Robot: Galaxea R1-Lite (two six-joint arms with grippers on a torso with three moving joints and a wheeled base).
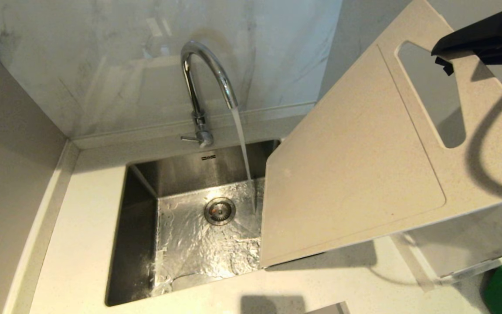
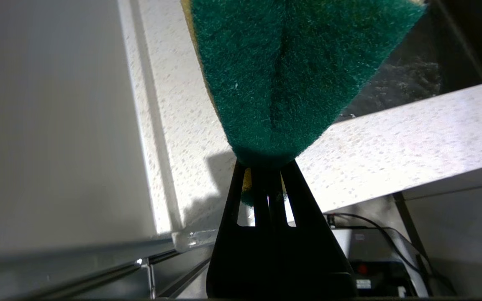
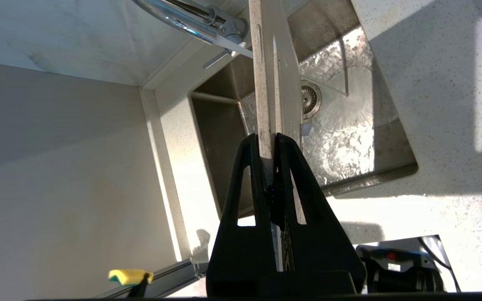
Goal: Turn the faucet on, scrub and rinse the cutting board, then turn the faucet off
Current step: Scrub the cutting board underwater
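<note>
Right end effector (image 3: 268,140) grips cutting board (image 1: 355,161) beside running faucet (image 1: 203,83)

faucet (image 1: 207,74): shiny chrome
cutting board (image 1: 355,161): beige, finely speckled
sponge (image 2: 291,71): green face, yellow back
counter (image 1: 81,244): speckled off-white
sink (image 1: 190,235): steel grey

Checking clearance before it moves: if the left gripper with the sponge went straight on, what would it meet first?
Likely the speckled counter near the sink; depth is unclear. The left gripper holds the green sponge.
</note>
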